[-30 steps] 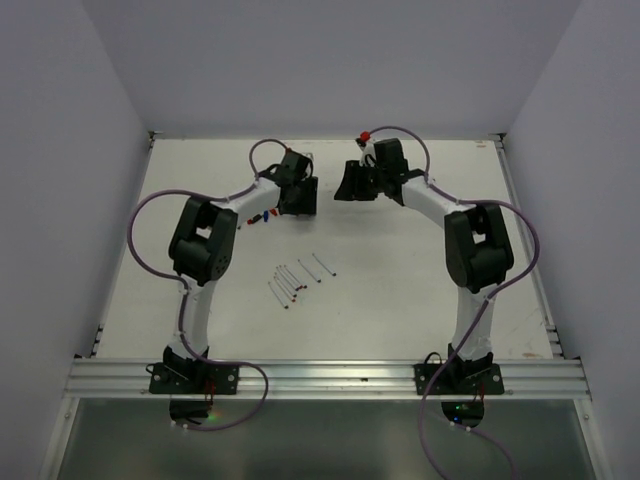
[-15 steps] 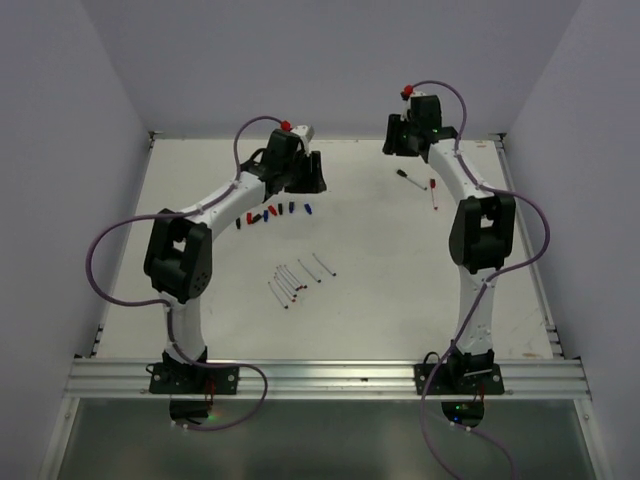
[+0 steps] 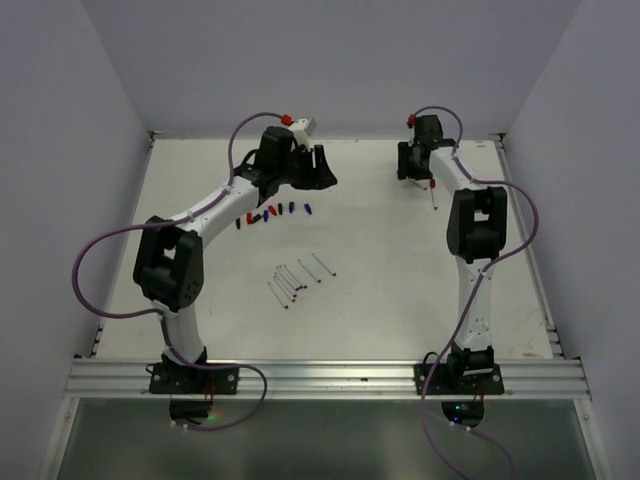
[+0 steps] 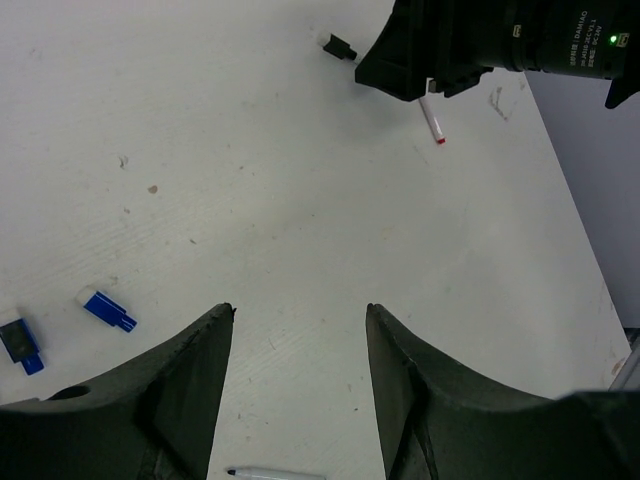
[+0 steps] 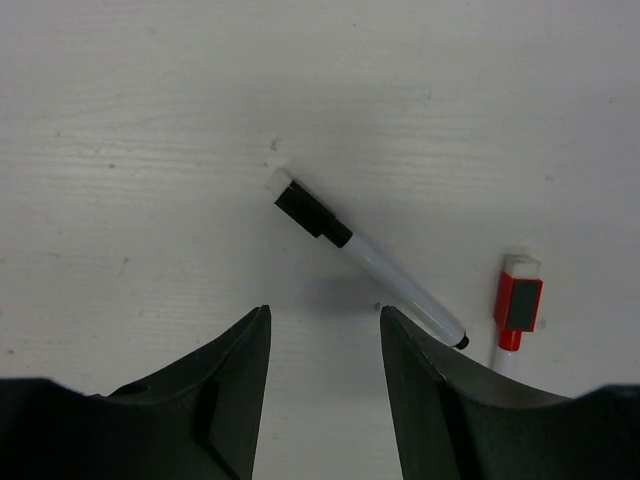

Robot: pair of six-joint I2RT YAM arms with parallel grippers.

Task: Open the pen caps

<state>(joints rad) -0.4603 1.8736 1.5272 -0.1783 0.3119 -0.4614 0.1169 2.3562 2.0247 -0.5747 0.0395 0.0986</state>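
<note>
White table (image 3: 400,270): row of loose red, blue and black pen caps (image 3: 272,212) left of centre; cluster of thin bare pens (image 3: 297,278) mid-table; far right, black-capped pen (image 5: 362,257) beside red-capped pen (image 5: 517,305), not touching

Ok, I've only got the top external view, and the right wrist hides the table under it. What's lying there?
Observer: A black-capped pen lies diagonally on the table just ahead of the right gripper, cap on.
Operator: Is that gripper holding anything?
Observer: No, its jaws are open with nothing between them.
Operator: Anything else capped close by?
Observer: A red-capped pen lies to the right of the black-capped one, apart from it, with its cap on too.
</note>
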